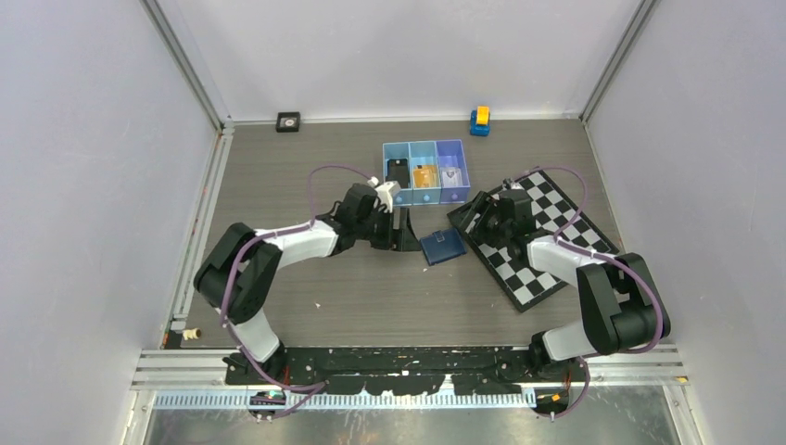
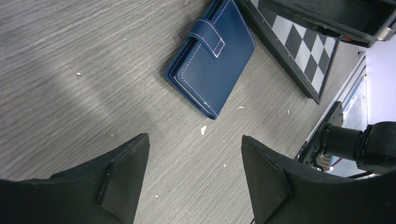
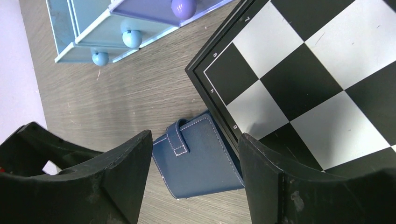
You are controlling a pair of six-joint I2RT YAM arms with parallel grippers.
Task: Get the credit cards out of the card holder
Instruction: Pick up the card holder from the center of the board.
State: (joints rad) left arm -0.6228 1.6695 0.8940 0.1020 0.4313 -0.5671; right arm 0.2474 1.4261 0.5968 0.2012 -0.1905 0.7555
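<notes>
The dark navy-blue stitched card holder lies shut, strap fastened, on the wood-grain tabletop, right against the left edge of the black-and-white checkered board. No cards show. Your left end effector and right end effector hover spread and empty beside that edge. You're on the approach: next, pin the holder and lift the strap.

You have open bench left and near of the card holder, chessboard edge crowding its right side, tray standing close behind.
</notes>
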